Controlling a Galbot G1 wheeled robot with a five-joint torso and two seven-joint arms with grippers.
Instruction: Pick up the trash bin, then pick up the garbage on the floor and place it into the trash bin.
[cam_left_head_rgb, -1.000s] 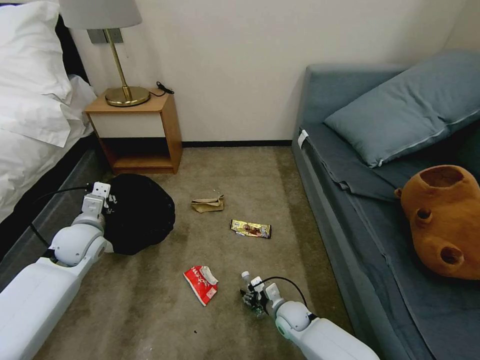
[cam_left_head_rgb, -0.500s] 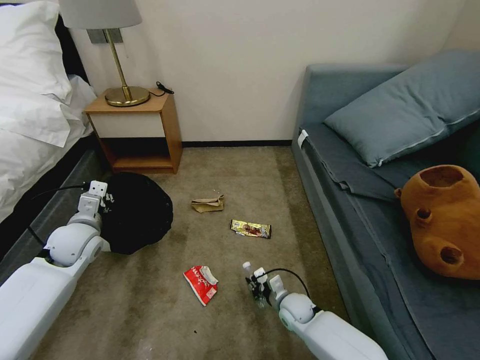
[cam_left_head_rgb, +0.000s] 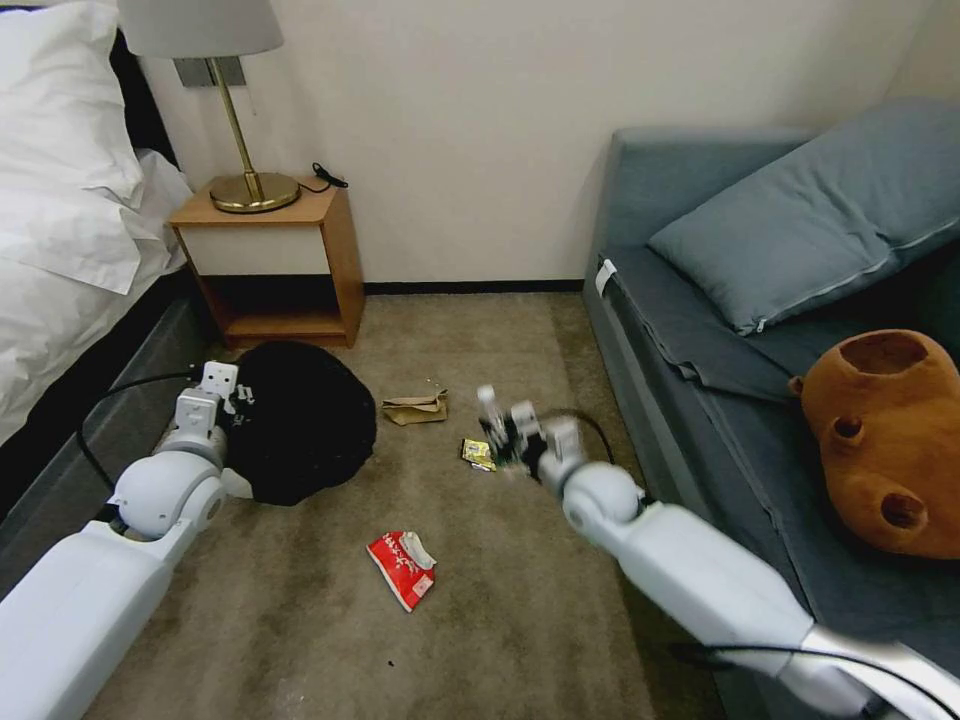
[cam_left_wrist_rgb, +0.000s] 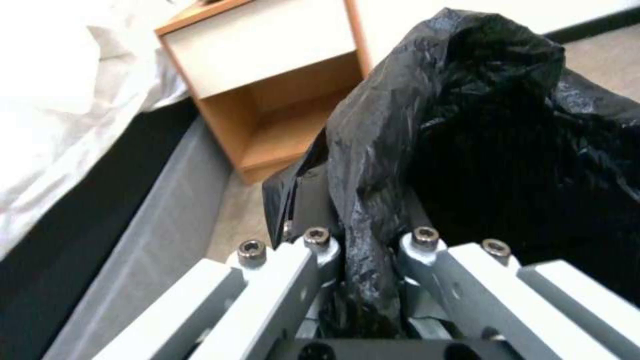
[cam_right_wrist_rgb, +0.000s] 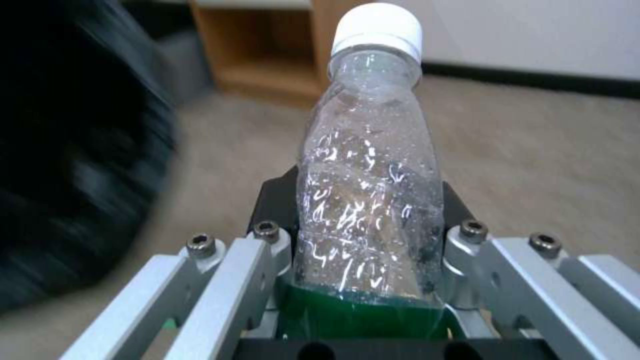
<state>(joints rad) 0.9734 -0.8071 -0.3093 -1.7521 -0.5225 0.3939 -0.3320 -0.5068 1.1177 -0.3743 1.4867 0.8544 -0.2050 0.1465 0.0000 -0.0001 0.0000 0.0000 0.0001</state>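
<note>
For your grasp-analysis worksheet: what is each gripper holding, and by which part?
Left gripper: trash bin, pinched at its bag-covered rim. Right gripper: clear bottle, clamped around its lower, green-labelled body, cap pointing away.

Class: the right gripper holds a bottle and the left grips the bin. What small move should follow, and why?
Probably carry the bottle further toward the trash bin. The right gripper is shut on it in mid-air, above the candy wrapper, short of the black bag's mouth, which the left gripper holds by the rim. Release only once over the opening.

Lamp (cam_left_head_rgb: 215, 60) on nightstand (cam_left_head_rgb: 275, 262); pillow (cam_left_head_rgb: 810, 215) on sofa (cam_left_head_rgb: 700, 330).
</note>
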